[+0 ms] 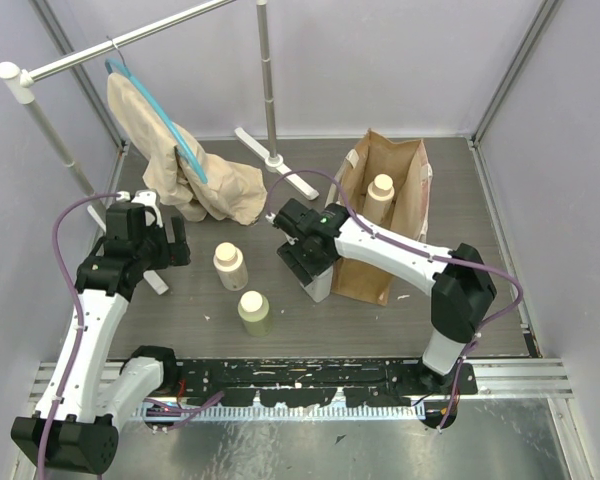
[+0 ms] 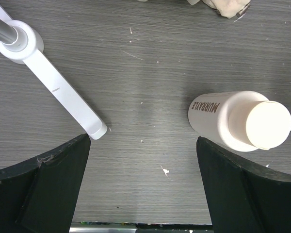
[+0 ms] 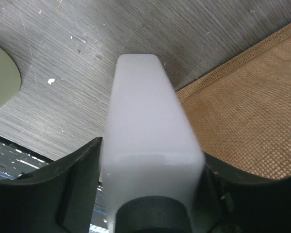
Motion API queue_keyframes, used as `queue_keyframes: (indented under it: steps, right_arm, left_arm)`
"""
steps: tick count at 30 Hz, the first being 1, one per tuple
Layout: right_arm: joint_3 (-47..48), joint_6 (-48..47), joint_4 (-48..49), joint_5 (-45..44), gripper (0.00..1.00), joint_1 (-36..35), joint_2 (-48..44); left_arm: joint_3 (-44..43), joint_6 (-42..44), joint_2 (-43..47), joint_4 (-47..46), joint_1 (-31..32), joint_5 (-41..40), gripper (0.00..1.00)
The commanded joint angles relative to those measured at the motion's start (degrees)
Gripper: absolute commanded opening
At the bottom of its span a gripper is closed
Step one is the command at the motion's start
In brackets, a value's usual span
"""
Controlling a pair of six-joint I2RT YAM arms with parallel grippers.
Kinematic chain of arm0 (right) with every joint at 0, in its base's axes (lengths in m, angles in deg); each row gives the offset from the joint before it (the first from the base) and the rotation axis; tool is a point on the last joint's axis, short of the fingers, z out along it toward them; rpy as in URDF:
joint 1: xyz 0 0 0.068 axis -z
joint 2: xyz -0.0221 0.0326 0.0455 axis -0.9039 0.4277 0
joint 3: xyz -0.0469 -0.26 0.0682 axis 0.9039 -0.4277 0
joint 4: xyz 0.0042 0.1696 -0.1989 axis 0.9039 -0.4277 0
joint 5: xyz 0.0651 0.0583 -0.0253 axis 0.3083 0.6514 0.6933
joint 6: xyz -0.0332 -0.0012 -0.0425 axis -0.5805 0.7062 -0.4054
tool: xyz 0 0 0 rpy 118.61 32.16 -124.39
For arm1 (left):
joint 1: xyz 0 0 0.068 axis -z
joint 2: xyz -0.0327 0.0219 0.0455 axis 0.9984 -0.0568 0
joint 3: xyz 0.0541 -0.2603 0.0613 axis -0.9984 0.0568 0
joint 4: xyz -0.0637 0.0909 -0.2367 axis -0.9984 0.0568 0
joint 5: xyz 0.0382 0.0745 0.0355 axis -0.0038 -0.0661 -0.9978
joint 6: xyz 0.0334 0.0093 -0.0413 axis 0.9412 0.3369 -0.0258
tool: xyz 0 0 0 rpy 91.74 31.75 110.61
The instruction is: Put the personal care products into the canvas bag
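Top view with both wrist views, task partly done: 1 cream bottle (image 1: pixel 381 188) is already standing inside the canvas bag (image 1: pixel 405 170) at upper right of centre, and only its cap and shoulder are showing above the bag wall. The right gripper (image 1: pixel 312 268) is clamping its jaws on the flat sides of the white rectangular bottle (image 3: pixel 145 126). In the right wrist view the dark cap (image 3: pixel 153 216) is pointing at the lens and the bottle's long axis is running straight up the frame, with the bag's woven wall filling the right side just beside it. This is the relation the coming move is turning on: the held bottle is sitting low against the bag's near left corner, while the bag's open mouth is lying up and to the right of it in the top view, so the bottle is probably needing a lift over the rim before release. Whether its base is touching the table (image 1: pixel 407 323) cannot be told. The left gripper (image 2: pixel 143 160) is hanging with its jaws wide apart over bare table; a second cream bottle (image 2: pixel 235 121) is standing upright just outside the right-hand finger, not between the 2. A yellowish bottle (image 1: pixel 255 312) is standing below centre in the top view, nearer the left arm's base. The white rack foot (image 2: pixel 58 92) is lying close to the left-hand finger. The bag's interior floor is hidden.
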Motion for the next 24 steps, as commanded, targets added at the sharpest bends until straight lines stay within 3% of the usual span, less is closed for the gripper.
queue_keyframes:
  steps: [1,5,9,17,24]
  right_arm:
    - [0.4,0.7,1.6,1.2,0.57,0.1,-1.5]
    - [1.1,0.5,0.5,1.0,0.24,0.0,-1.2]
    - [4.7,0.2,-1.4,-0.4,0.01,0.0,-0.7]
    - [23.6,-0.7,-4.7,-2.0,0.01,0.1,1.6]
    - [39.7,-3.6,-1.5,-10.9,0.01,1.1,2.1]
  left_arm:
    - [0.5,-0.3,0.3,-1.0,-0.1,0.7,0.98]
    - [0.8,-0.4,0.3,-1.2,-0.2,0.6,0.98]
    - [0.8,-0.5,0.2,-1.6,-0.1,0.6,0.98]
    - [0.8,-0.5,-0.2,-1.8,-0.1,0.6,0.98]
    - [0.8,-0.1,-0.5,-2.0,-0.1,0.7,0.98]
